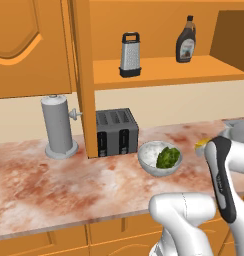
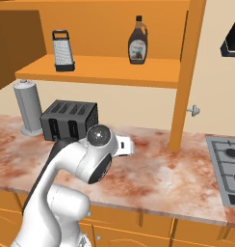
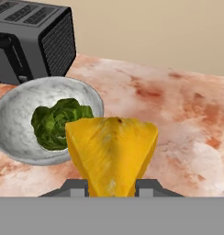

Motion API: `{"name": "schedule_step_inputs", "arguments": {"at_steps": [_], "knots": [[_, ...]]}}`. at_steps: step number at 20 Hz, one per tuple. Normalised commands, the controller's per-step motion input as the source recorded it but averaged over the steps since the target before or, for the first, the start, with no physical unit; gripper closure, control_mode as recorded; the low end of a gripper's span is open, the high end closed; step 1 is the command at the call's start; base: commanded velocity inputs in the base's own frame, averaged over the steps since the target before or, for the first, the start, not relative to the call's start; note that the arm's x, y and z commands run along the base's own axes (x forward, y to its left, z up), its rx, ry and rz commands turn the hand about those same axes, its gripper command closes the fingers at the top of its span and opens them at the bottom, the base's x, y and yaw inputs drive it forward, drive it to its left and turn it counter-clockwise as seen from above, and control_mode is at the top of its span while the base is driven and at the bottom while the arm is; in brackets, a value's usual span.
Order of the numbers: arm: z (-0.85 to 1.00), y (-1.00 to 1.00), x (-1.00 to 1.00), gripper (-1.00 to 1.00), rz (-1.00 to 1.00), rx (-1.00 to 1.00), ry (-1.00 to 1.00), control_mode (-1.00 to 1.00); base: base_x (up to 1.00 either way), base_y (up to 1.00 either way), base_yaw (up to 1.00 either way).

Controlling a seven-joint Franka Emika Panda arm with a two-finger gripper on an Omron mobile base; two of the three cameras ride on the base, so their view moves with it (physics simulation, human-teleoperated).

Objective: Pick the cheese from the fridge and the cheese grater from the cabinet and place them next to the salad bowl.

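Note:
A yellow-orange cheese [image 3: 112, 153] wedge sits between my gripper [image 3: 112, 187] fingers, which are shut on it. It hangs low over the marble counter, just right of the salad bowl [image 3: 15, 131], a pale bowl with green leaves. In the left base view a bit of the cheese [image 1: 200, 145] shows right of the salad bowl [image 1: 147, 152], behind my forearm. The cheese grater [image 1: 130, 55] [image 2: 63, 50] stands upright on the shelf of the open cabinet [image 1: 169, 71]. The fridge is out of view.
A black toaster [image 1: 116, 131] [image 2: 69, 119] [image 3: 33, 41] stands just behind the bowl. The open cabinet door [image 1: 84, 80] [image 2: 187, 72] hangs above the counter. A syrup bottle [image 1: 186, 40] [image 2: 137, 41] shares the shelf. A grey paper-towel holder [image 1: 59, 127] stands left; a stove [image 2: 228, 164] right.

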Motion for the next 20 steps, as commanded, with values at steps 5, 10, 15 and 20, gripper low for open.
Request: {"name": "schedule_step_inputs", "arguments": {"at_steps": [5, 10, 15, 20], "knots": [[-0.32, -0.27, 0.21, 1.00, 0.23, 0.00, 0.04, -1.00, 0.00, 0.00, 0.00], [-0.24, -0.30, 0.16, 1.00, 0.30, 0.01, 0.13, -1.00, 0.00, 0.00, 0.00], [-0.22, -0.19, 0.28, 1.00, 0.34, 0.01, 0.10, -1.00, 0.00, 0.00, 0.00], [-0.36, -0.06, 0.27, 1.00, 0.34, 0.00, -0.01, -1.00, 0.00, 0.00, 0.00]]}}
